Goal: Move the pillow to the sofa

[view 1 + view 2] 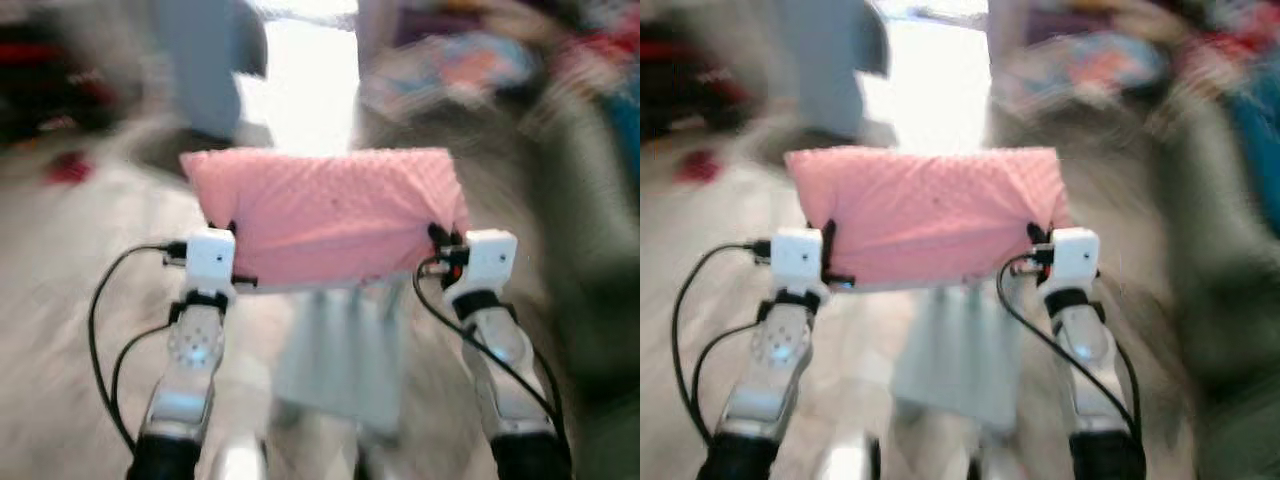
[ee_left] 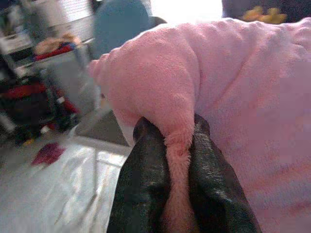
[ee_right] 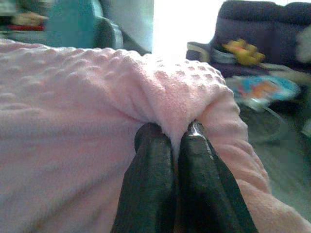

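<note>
A blurred room with a pale floor (image 1: pixel 60 380) and a bright doorway (image 1: pixel 305 90) lies ahead; a dark sofa (image 3: pixel 272 29) stands beyond. The pink pillow (image 1: pixel 325 215) hangs crosswise in the air, long axis left to right. The left gripper (image 2: pixel 177 160) and right gripper (image 3: pixel 175 160) each pinch an end fold.

Both end effectors are tied up: the left end effector (image 2: pixel 177 160) and right end effector (image 3: pixel 177 145) each pinch an end of the pink pillow (image 1: pixel 325 215), which blocks the middle ahead. Bare floor (image 1: pixel 60 330) lies open on the left. A dark sofa (image 3: pixel 272 24) with a yellow toy (image 3: pixel 243 51) stands past the pillow.
</note>
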You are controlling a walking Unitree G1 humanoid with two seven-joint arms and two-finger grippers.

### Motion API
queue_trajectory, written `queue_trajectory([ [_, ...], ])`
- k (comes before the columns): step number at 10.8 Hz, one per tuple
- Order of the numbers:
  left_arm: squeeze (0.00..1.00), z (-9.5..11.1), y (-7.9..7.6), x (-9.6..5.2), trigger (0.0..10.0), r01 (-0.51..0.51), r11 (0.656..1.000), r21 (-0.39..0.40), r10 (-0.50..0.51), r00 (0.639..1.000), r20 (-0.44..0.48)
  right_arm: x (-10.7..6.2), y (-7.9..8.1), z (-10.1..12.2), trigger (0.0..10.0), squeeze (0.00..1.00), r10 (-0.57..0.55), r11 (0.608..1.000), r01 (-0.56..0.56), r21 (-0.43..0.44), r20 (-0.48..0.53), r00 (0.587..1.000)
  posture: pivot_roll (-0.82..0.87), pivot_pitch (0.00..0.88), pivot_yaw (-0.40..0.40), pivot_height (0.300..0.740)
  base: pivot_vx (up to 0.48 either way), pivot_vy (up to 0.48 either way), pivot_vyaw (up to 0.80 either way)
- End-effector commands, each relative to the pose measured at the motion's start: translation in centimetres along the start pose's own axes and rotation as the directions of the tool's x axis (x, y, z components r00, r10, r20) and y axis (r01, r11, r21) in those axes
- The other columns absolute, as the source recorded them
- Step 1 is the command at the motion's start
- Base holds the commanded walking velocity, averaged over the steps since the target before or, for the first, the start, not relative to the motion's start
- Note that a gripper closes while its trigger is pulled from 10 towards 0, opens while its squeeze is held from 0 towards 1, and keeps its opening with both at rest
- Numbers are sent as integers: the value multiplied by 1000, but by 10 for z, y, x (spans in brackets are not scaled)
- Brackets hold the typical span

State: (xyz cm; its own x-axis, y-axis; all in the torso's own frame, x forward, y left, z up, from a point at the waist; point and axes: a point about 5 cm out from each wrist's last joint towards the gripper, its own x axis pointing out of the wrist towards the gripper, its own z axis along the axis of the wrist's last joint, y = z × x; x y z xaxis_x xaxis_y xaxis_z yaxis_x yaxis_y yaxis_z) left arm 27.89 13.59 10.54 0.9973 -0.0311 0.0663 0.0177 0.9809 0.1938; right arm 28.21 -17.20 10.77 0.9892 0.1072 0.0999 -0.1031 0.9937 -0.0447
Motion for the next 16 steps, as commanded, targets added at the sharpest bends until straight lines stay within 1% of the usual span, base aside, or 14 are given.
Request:
queue_trajectory([
  [1, 0, -4, -2, -2, 10000, 20, 1000, -2, -20, 1000, -16, -1, 0, 0, 10000, 0, -6, 1000, 6, 5, 0, 1000, -16, 16, -19, 740, 0, 0, 0],
  [3, 0, -4, -4, 0, 10000, 38, 999, -28, -39, 999, -19, -1, -3, 1, 10000, 0, -10, 1000, 10, -2, 0, 1000, -24, 13, -23, 740, 0, 0, 0],
  [4, 0, -2, -6, 2, 10000, 54, 998, -25, -54, 999, -9, 1, -4, 2, 10000, 0, -12, 1000, 12, -5, -2, 1000, -25, 9, -19, 740, 0, 0, 0],
  [6, 0, 2, -7, 7, 10000, 68, 996, -50, -68, 998, 4, 7, -1, 4, 10000, 0, 5, 1000, -4, -12, 2, 1000, -32, 14, -11, 740, 0, 0, 0],
  [8, 0, 1, -7, 9, 10000, 84, 995, -54, -84, 996, -1, 7, -1, 3, 10000, 0, 2, 1000, -2, -13, -4, 1000, -36, 14, -9, 740, 0, 0, 0],
  [9, 0, 2, -8, 15, 10000, 86, 993, -79, -87, 996, -8, 10, 3, 3, 10000, 0, 17, 1000, -17, -11, -9, 1000, -38, 15, -12, 740, 0, 0, -688],
  [10, 0, 4, -7, 19, 10000, 84, 993, -85, -85, 996, -6, 11, 5, 4, 10000, 0, 22, 1000, -22, -8, -7, 1000, -39, 17, -10, 740, -240, 0, -800],
  [12, 0, -4, -6, 13, 10000, 78, 992, -101, -83, 996, -46, 9, 3, 2, 10000, 0, 12, 1000, -12, -2, -12, 1000, -44, 23, -7, 740, -249, 0, -738],
  [13, 0, -6, -7, 11, 10000, 80, 991, -107, -86, 995, -52, 8, 3, 1, 10000, 0, 2, 1000, -2, 20, -21, 1000, -42, 24, -10, 740, -311, 0, -506],
  [16, 0, -5, -10, 13, 10000, 85, 990, -116, -92, 994, -52, 10, 4, 2, 10000, 0, 7, 1000, -7, 12, -18, 1000, -44, 30, -12, 740, -329, 0, -463],
])
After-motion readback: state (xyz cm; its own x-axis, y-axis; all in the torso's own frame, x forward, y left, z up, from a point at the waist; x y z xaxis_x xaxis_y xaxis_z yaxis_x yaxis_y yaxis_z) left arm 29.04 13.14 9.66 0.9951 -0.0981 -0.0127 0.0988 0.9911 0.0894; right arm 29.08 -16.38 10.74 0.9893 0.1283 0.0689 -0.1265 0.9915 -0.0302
